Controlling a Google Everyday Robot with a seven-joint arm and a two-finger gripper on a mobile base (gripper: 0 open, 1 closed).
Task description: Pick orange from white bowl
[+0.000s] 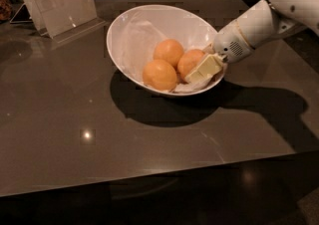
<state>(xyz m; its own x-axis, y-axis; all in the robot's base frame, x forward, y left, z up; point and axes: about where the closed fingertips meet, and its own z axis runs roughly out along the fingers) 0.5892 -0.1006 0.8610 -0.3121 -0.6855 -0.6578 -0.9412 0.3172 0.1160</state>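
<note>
The white bowl [130,30] stands on the dark table, lined with crumpled white paper, with three oranges in it. The orange [188,61], slightly redder, lies at the right of the bowl. Two paler oranges lie beside it, one at the back [168,51] and one at the front left [159,74]. My gripper [198,69] reaches into the bowl from the right over the rim and lies against the near right side of the orange. The white arm [259,22] stretches up to the right corner.
A clear acrylic sign holder [57,0] stands at the back left of the grey table [75,119]. The table's front edge runs along the bottom, with dark floor beyond. The bowl casts a wide shadow toward the front.
</note>
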